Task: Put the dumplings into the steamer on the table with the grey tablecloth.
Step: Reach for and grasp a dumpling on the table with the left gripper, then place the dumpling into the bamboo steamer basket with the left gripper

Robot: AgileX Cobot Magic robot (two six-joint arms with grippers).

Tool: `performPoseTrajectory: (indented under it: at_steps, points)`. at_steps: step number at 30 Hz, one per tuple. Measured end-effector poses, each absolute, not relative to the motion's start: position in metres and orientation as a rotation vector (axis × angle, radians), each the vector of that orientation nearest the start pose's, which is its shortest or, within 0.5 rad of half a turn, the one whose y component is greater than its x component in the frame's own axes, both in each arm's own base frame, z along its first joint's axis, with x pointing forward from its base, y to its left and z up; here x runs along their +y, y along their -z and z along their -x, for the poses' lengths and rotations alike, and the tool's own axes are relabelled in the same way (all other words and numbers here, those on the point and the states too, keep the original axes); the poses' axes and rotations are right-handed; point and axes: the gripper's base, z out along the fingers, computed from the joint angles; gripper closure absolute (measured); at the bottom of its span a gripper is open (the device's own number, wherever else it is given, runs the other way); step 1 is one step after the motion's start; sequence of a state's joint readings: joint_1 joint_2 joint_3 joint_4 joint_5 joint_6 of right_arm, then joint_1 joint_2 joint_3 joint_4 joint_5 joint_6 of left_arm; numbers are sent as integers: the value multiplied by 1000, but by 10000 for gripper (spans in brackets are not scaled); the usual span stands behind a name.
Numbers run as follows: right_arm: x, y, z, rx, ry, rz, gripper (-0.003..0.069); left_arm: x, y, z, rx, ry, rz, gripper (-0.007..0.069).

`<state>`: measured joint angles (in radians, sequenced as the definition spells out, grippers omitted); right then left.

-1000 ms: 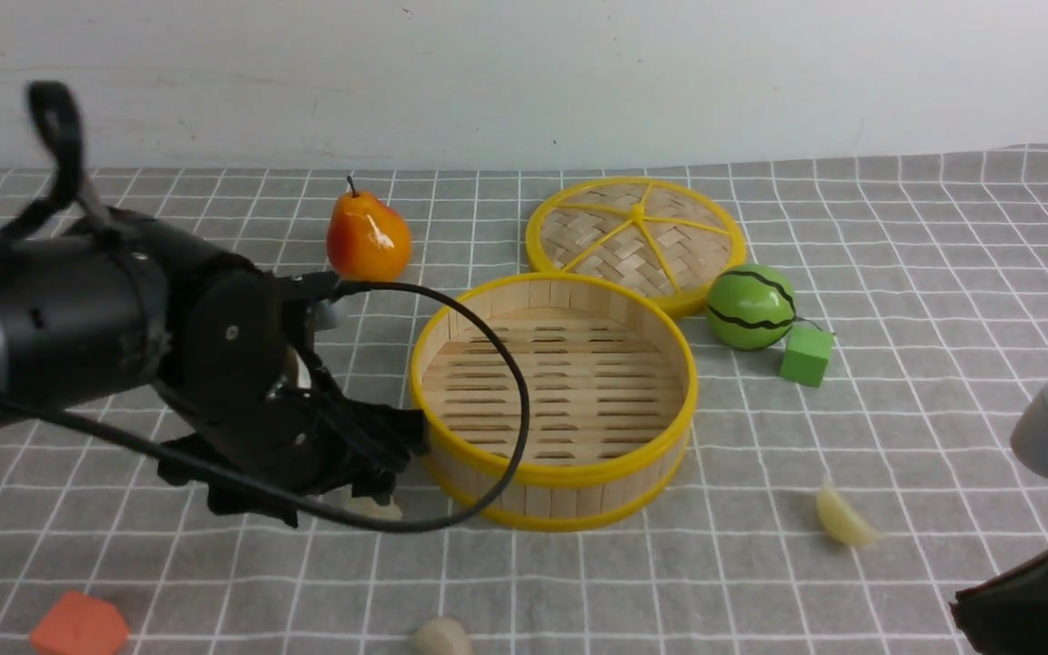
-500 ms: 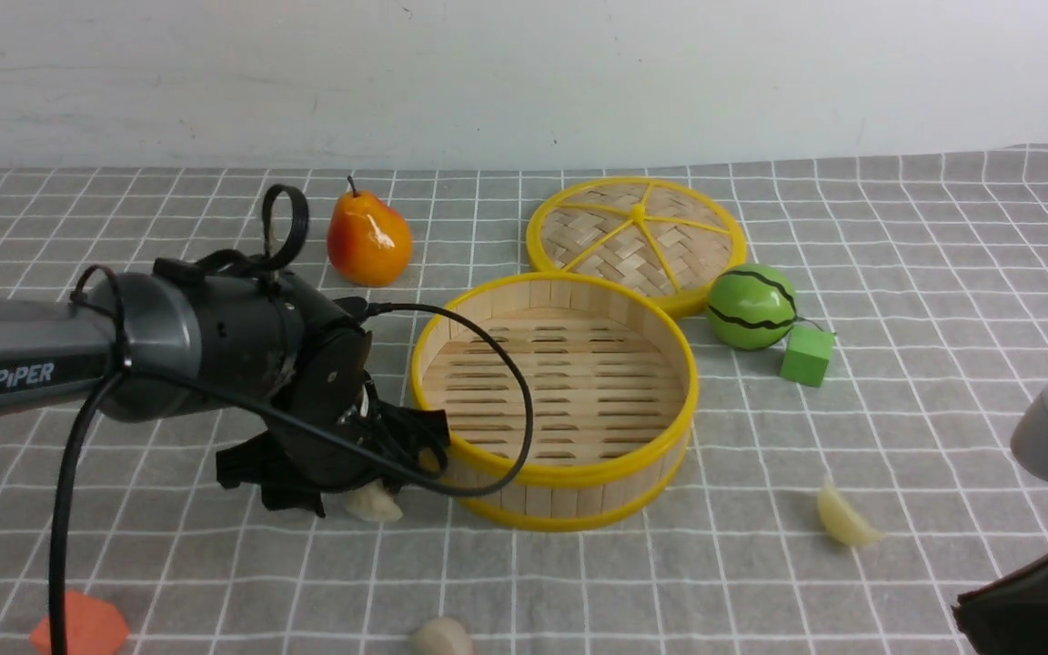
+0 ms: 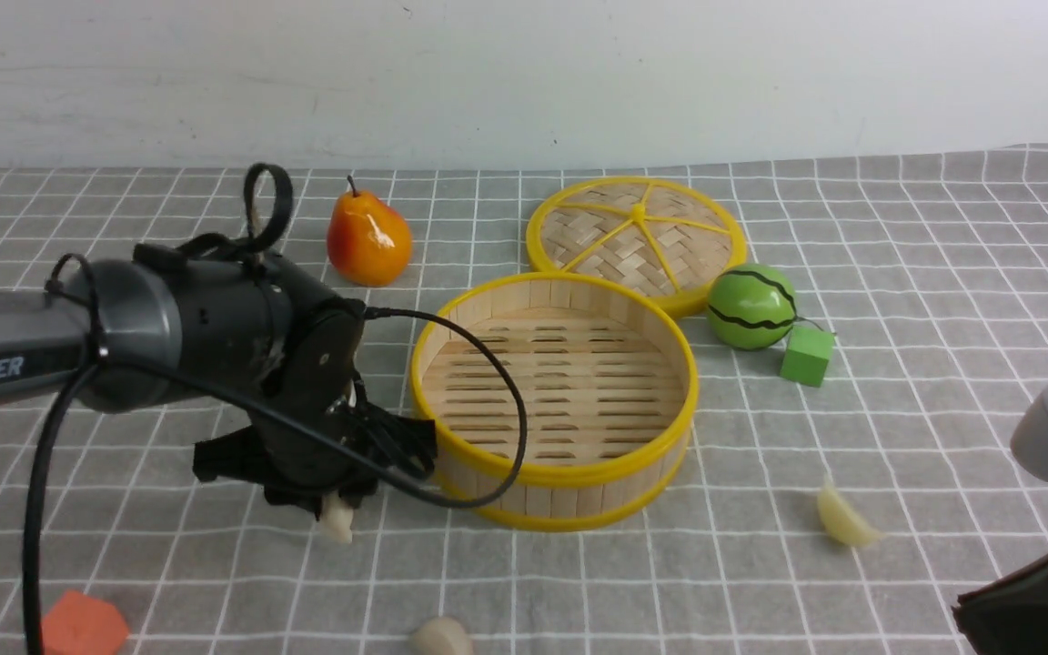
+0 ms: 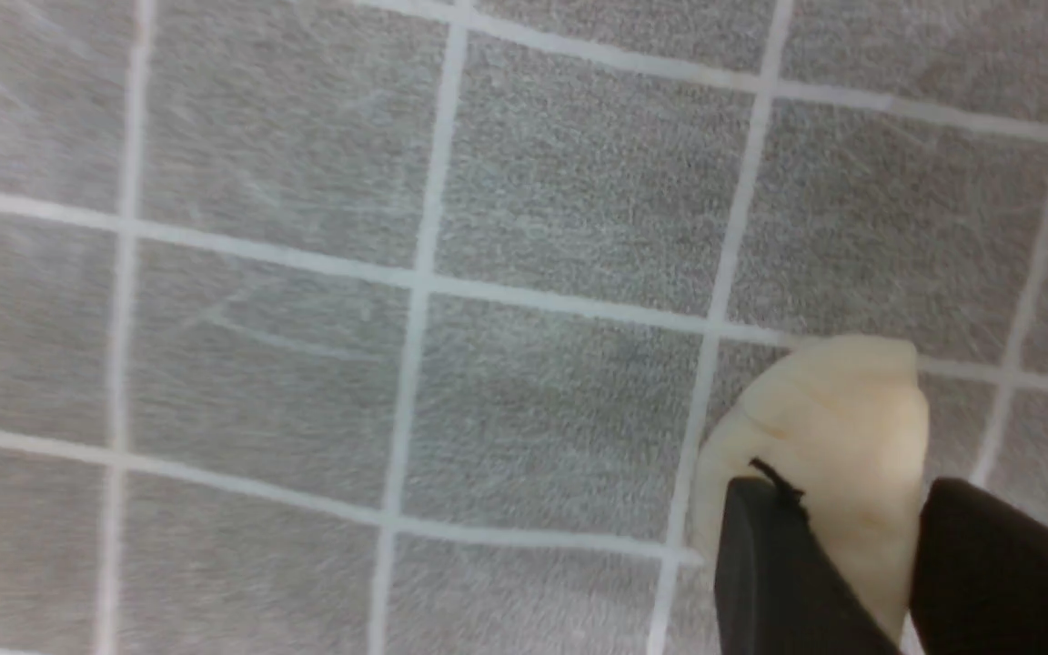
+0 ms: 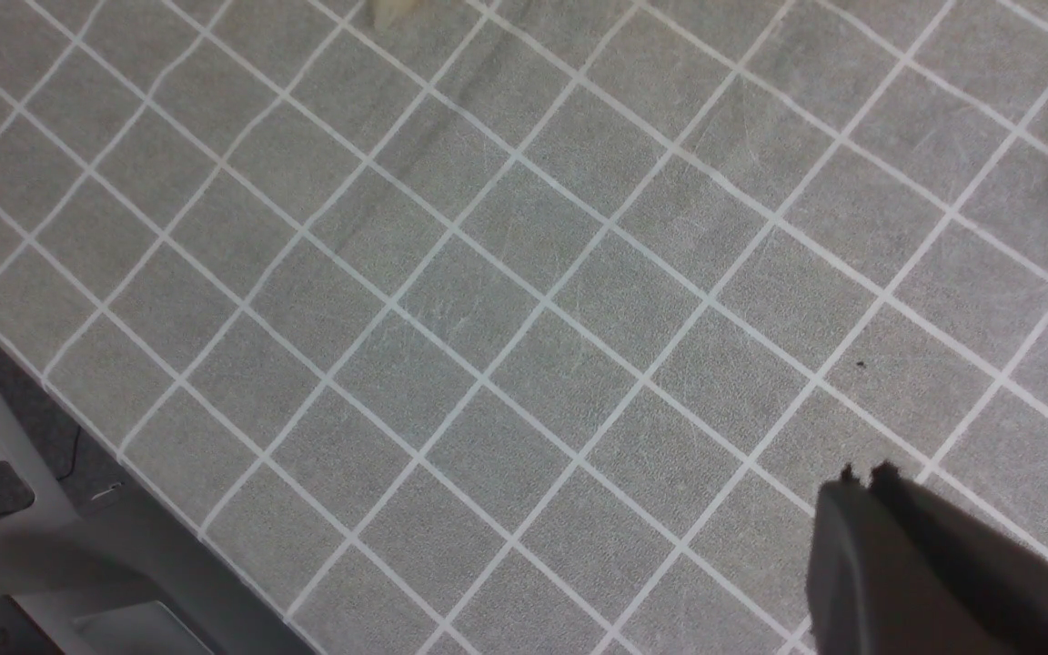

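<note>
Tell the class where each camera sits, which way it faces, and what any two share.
Front view: between the arms, looking forward at the round yellow-rimmed bamboo steamer; parts of both arms show.
Left wrist view: on the left wrist, looking toward the grey white-gridded tablecloth; the left jaws, black, close around a cream crescent-shaped dumpling.
Right wrist view: on the right wrist, looking toward the same tablecloth; the right jaws, dark, stand shut.
Shared: front and left wrist views both show that dumpling.
</note>
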<state>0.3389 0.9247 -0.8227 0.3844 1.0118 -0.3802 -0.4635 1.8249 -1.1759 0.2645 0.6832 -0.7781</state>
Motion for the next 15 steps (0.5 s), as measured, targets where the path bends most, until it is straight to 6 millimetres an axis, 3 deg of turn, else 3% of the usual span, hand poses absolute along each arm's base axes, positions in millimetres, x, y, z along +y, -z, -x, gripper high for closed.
performPoseTrajectory:
  at_steps: [2, 3, 5, 9, 12, 14, 15]
  points:
    - [80, -318, -140, 2439, -480, 761, 659, -147, -210, -328, 2709, 65, 146, 432]
    - [80, -318, -140, 2439, -479, 761, 657, -148, -235, -327, 2658, 105, 111, 432]
    - [80, -318, -141, 2434, -478, 757, 657, -153, -263, -326, 2597, 148, 52, 432]
    - [80, -319, -143, 2416, -473, 746, 655, -184, -313, -326, 2486, 225, -103, 432]
    - [81, -320, -144, 2404, -472, 738, 654, -206, -319, -337, 2474, 259, -140, 432]
    - [81, -320, -143, 2404, -476, 737, 654, -216, -316, -348, 2482, 265, -142, 432]
    - [81, -320, -143, 2405, -485, 735, 653, -226, -303, -365, 2508, 248, -138, 432]
